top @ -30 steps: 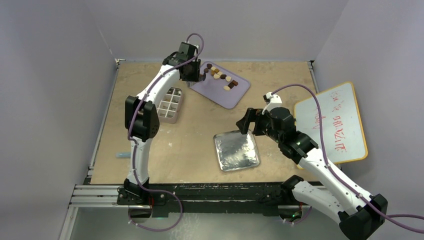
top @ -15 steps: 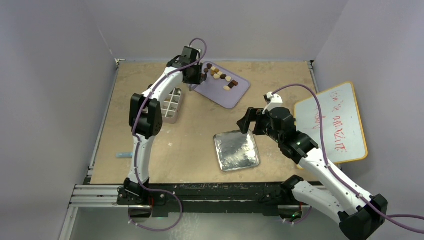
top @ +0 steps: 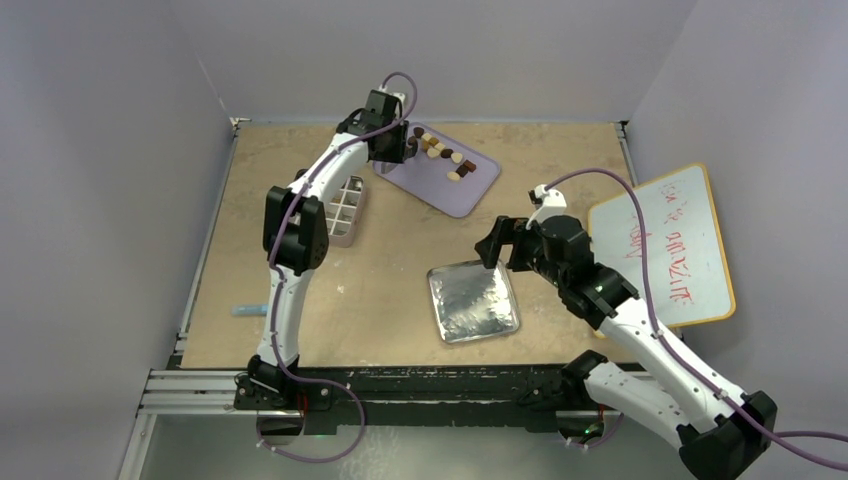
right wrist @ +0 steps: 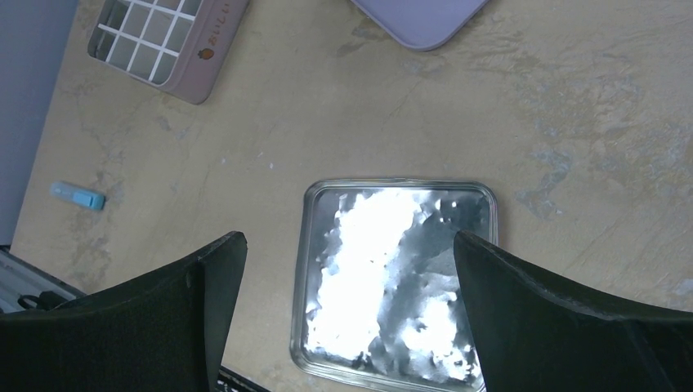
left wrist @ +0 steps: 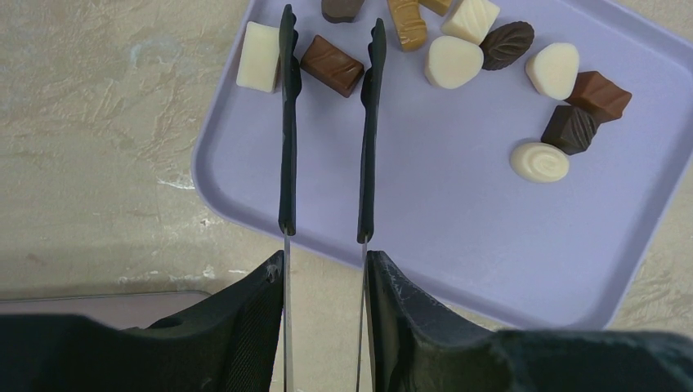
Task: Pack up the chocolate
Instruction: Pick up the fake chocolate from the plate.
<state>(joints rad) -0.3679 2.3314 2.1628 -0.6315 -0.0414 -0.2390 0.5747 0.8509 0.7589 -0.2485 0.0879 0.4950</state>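
The left gripper (left wrist: 325, 269) clamps black tweezers (left wrist: 286, 122), whose tips stand narrowly apart either side of a brown chocolate (left wrist: 332, 65) at the tray's (left wrist: 425, 212) edge. The right gripper (right wrist: 347, 238) hangs wide open over a tin (right wrist: 392, 245).

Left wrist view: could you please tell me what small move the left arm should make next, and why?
Probably squeeze the left gripper a little: its tweezers straddle the mid-brown rectangular chocolate on the lilac tray, tips apart, with a white piece just outside.
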